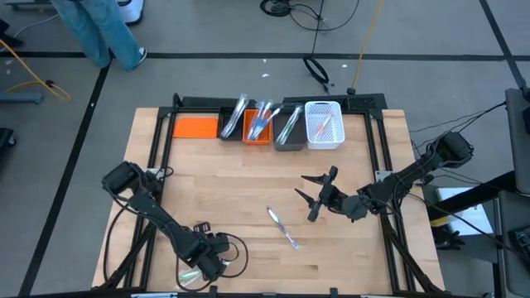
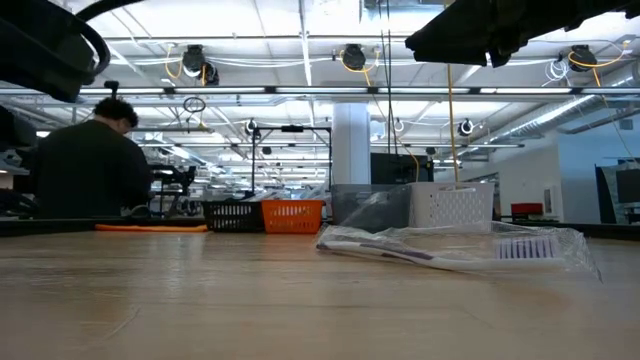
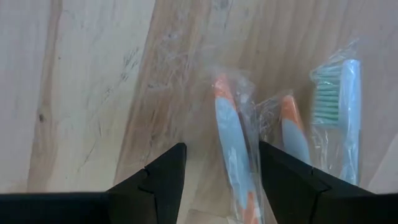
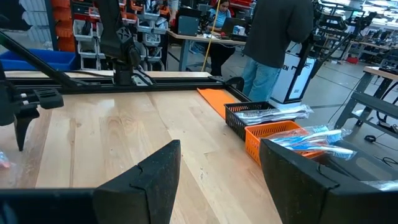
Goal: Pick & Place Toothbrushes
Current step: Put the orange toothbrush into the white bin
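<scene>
The left gripper (image 3: 221,177) hangs with its dark fingers apart over wrapped toothbrushes (image 3: 233,143) lying on the pale wooden table (image 1: 240,186) at its near edge. The right gripper (image 1: 317,197) hovers spread apart just beside a lone wrapped toothbrush (image 1: 282,228) at mid-table. More toothbrushes fill the black, orange, grey and white bins (image 1: 281,126) along the table's far edge.

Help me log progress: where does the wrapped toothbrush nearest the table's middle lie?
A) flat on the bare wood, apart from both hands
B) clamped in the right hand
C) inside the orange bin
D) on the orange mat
A: the wrapped toothbrush lies flat on the table, apart from the open right hand and left hand.
</scene>
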Controlling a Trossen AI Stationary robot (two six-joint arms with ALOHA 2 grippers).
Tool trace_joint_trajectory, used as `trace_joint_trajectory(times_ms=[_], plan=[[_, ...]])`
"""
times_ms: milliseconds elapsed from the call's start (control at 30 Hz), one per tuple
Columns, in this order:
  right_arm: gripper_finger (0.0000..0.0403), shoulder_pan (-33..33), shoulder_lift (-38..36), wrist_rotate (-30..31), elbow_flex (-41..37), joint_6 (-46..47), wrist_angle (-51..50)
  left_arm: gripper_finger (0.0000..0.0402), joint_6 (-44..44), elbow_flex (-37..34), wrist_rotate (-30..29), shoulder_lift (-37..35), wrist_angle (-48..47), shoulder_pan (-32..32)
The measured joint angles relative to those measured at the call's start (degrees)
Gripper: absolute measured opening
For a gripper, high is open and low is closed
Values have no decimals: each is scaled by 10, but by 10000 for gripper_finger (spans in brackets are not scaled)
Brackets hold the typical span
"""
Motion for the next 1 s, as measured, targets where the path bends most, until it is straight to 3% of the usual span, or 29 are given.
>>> trace_joint_trajectory(times_ms=[133,400,533,1000], plan=[[212,0,0,0,0,0,-1,169,15,0,14,2,-3,12],[212,0,0,0,0,0,-1,15,44,-1,19,2,-8,30],[212,0,0,0,0,0,-1,14,44,-3,14,-10,-6,40],[212,0,0,0,0,0,-6,5,43,-4,-180,-128,-22,80]])
